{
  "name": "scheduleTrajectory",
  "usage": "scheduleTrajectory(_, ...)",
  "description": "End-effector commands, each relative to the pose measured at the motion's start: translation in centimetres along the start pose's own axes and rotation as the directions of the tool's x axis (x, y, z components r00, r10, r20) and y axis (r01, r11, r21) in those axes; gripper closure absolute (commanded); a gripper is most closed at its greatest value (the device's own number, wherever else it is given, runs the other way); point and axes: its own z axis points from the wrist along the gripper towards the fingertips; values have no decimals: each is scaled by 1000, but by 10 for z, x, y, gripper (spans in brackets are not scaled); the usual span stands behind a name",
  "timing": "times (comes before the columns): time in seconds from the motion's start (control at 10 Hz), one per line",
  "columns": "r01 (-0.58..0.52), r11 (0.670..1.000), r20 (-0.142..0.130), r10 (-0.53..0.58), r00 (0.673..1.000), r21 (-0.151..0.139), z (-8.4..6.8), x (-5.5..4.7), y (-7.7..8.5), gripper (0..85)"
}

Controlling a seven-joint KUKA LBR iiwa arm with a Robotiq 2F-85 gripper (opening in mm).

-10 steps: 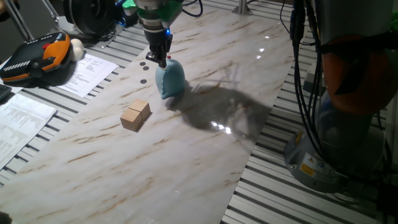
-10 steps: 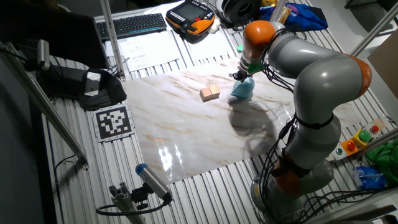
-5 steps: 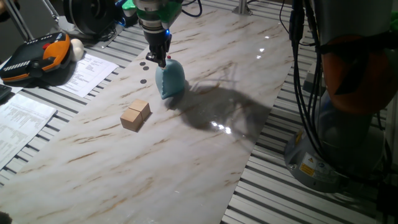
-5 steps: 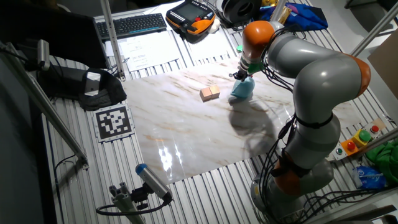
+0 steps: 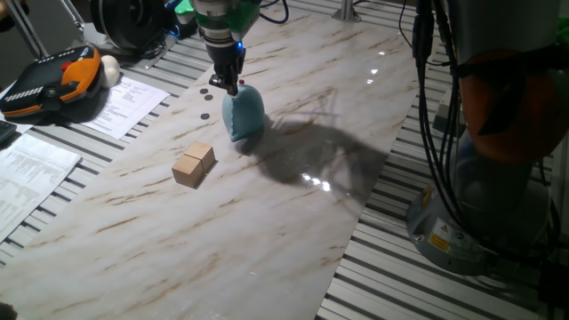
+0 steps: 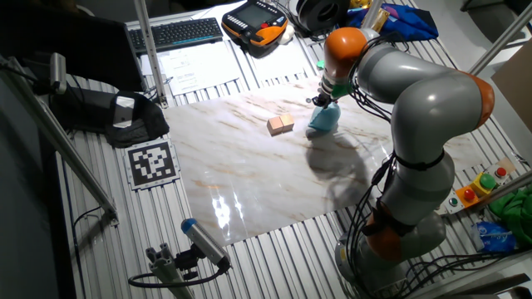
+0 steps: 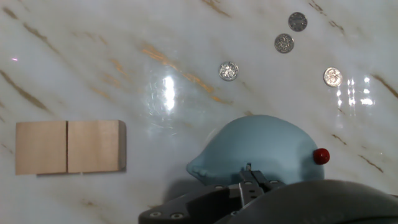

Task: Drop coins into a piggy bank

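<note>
The light blue piggy bank (image 5: 243,114) stands on the marble table; it also shows in the other fixed view (image 6: 323,120) and in the hand view (image 7: 261,151), with a red dot on its side. My gripper (image 5: 226,83) hangs just above the bank's top. In the hand view its fingertips (image 7: 251,184) are pressed together over the bank, with a thin sliver, seemingly a coin on edge, between them. Several loose coins (image 7: 229,70) lie on the table beyond the bank, also seen in one fixed view (image 5: 205,90).
Two tan wooden blocks (image 5: 194,164) sit side by side left of the bank, also in the hand view (image 7: 67,147). An orange and black pendant (image 5: 49,82) and papers (image 5: 124,102) lie off the table's far left edge.
</note>
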Motion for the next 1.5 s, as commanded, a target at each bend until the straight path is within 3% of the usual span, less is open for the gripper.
scheduleTrajectory(0.0, 0, 1000, 0, 0, 1000, 0, 0, 0, 0, 850)
scheduleTrajectory(1.4, -1, 1000, 7, 0, 1000, 28, 5, -2, 1, 850)
